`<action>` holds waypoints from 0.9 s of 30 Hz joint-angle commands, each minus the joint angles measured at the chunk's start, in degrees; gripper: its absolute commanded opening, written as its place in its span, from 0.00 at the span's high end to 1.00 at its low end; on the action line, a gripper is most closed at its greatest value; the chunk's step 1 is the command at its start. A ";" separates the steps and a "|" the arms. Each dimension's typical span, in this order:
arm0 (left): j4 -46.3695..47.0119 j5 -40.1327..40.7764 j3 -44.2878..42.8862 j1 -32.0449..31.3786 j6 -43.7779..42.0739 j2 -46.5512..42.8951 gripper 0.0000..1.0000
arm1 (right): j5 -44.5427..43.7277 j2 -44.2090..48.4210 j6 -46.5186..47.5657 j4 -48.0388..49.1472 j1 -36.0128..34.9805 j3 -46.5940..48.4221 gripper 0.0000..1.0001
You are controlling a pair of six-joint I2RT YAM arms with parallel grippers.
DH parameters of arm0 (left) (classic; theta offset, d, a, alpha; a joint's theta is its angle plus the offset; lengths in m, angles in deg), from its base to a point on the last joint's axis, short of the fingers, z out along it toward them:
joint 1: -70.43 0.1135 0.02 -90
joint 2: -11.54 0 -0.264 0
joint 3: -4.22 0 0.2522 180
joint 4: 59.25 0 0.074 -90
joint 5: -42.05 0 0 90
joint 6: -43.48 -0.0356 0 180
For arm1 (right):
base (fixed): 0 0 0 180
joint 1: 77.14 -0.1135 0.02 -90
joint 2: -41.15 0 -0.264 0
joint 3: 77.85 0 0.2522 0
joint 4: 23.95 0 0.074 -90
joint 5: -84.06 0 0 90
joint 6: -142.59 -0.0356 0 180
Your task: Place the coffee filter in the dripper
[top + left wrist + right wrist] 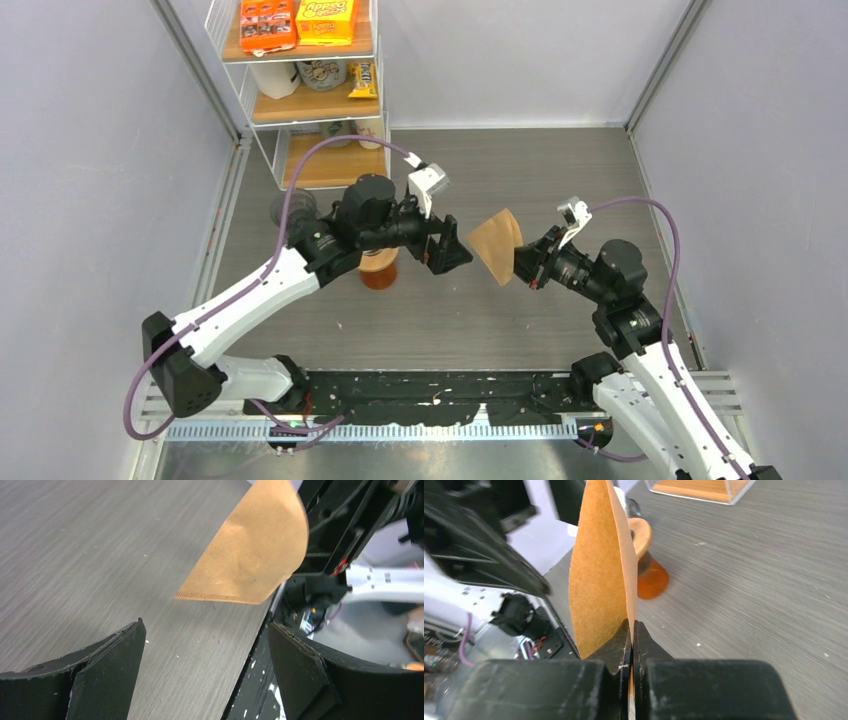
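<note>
Both robot arms reach in from 6 o'clock, the left arm [250, 290] and the right arm [640, 340]. Under them lies the grey worktop [560, 180]. At 11 o'clock stands a wire shelf [300, 100] with snack boxes [297, 20] on top. The left gripper [452, 250] is spread wide and has nothing in it. The right gripper [522, 265] is pressed together, pinching one edge of the brown coffee filter [498, 243]. The filter is up in the air between the two grippers, at 3 o'clock from the left gripper and not touching it. The dripper [379, 275] stands on the worktop at 9 o'clock from the filter, partly under the left arm, apart from the filter.
</note>
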 commanded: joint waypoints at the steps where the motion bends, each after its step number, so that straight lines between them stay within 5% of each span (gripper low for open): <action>1: -0.10 13.34 -0.91 0.00 9.08 -2.93 0.01 | -13.83 -2.04 3.77 -5.94 -2.93 2.93 0.95; 12: 1.79 16.24 -11.08 -2.29 21.31 9.42 0.00 | -41.62 -8.02 5.61 -6.88 -13.12 3.55 0.95; 27: 5.13 22.89 -13.30 -6.06 26.45 18.52 0.00 | -44.42 -10.37 5.04 -5.30 -16.74 2.10 0.95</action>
